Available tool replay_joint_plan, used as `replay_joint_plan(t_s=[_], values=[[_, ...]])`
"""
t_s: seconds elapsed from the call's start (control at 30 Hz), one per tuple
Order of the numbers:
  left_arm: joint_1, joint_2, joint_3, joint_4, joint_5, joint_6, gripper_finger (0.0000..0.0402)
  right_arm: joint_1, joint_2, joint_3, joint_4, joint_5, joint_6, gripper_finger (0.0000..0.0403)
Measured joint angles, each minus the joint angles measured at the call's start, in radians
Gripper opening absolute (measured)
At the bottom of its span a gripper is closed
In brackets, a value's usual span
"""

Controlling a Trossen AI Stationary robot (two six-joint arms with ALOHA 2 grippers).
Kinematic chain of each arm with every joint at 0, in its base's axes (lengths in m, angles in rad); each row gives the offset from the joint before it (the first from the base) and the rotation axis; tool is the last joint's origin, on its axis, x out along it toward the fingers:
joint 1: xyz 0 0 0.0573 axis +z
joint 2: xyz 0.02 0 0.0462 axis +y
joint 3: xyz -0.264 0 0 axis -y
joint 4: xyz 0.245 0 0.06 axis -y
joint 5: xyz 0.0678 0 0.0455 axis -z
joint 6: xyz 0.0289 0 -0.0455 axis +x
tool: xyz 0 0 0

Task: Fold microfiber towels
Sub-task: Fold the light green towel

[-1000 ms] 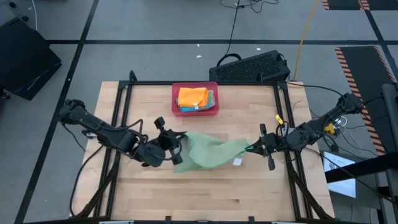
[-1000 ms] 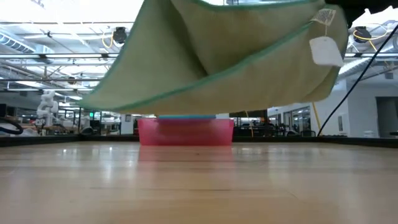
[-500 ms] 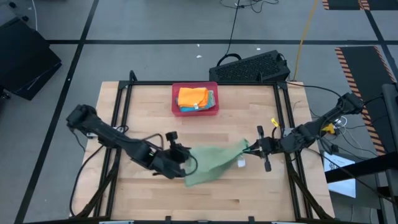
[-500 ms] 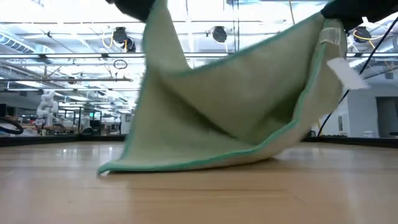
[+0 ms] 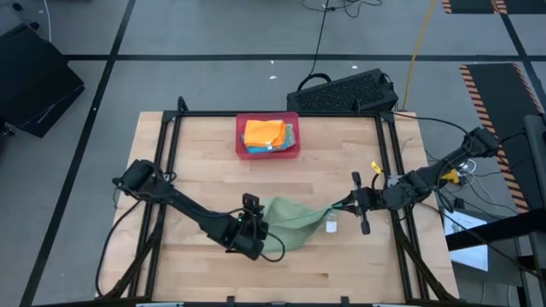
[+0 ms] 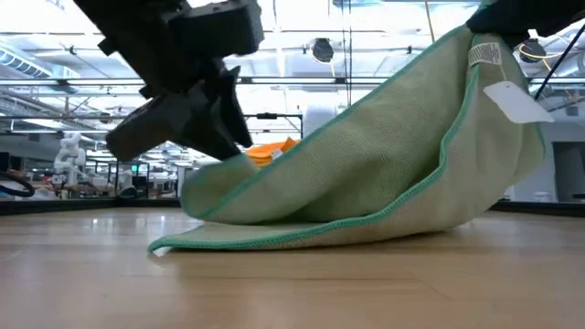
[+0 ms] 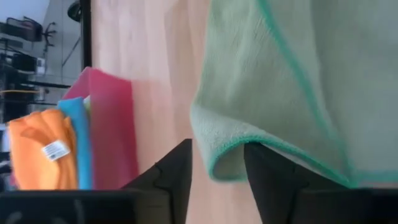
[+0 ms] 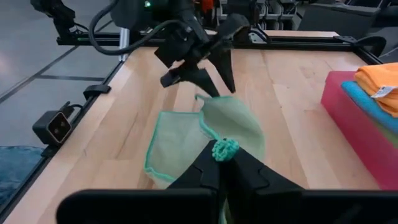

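The left claw (image 5: 256,240) is seen low over the near middle of the table (image 5: 341,273), at the left end of a light green towel (image 5: 294,217). Its fingers (image 7: 168,174) are parted, and a corner of the towel lies in the gap between them in the left wrist view; contact with the cloth cannot be told. The right claw (image 5: 341,205) is pressed together, pinching the towel's right corner, which is bunched at its tip (image 8: 224,149) in the right wrist view.

The towel is draped between the two claws: its right end is raised, its left part rests on the table. A white tag (image 6: 516,100) is seen hanging near the raised end.

At the far middle of the table a pink-red tray (image 5: 241,136) is placed, holding a stack of folded towels (image 5: 264,134), orange on top with blue beneath.

In the low view, only the top of the orange towel shows past the green cloth, while the high view shows tray and stack whole. The towel's teal edging is shown clearly in the wrist and low views.
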Motion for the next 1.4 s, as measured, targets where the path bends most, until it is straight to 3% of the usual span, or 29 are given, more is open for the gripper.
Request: replay_joint_plan(t_s=[0.23,0.43,0.57,0.67,0.8,0.9,1.17,1.3,1.4], values=[[-0.034,-0.102,0.000,-0.221,0.018,-0.091,0.0099,-0.019,0.000,0.000,-0.019,-0.001,0.001,0.0003],[-0.120,-0.149,-0.008,-0.363,0.089,-0.133,0.0106,-0.020,0.000,0.000,-0.019,-0.001,0.004,0.0003],[-0.172,-0.135,-0.092,-0.291,0.090,-0.087,0.0152,-0.020,0.000,0.000,-0.019,-0.001,0.004,0.0003],[-0.183,-0.135,-0.191,-0.148,0.061,-0.059,0.0186,-0.020,0.000,0.000,-0.019,-0.001,0.007,0.0004],[-0.143,-0.135,-0.305,0.070,0.064,0.005,0.0196,-0.020,0.000,0.000,-0.019,-0.002,0.014,0.0004],[-0.084,-0.135,-0.365,0.206,0.135,0.049,0.0180,-0.020,0.000,0.000,-0.019,-0.002,0.026,0.0004],[0.032,-0.142,-0.403,0.254,0.307,0.142,0.0093,-0.019,0.000,0.000,-0.019,-0.002,0.030,0.0004],[0.046,-0.140,-0.404,0.268,0.332,0.156,0.0023,-0.019,0.000,0.000,-0.020,-0.002,0.029,0.0004],[0.048,-0.140,-0.403,0.266,0.332,0.138,0.0009,-0.019,0.000,0.000,-0.020,-0.004,0.028,0.0004]])
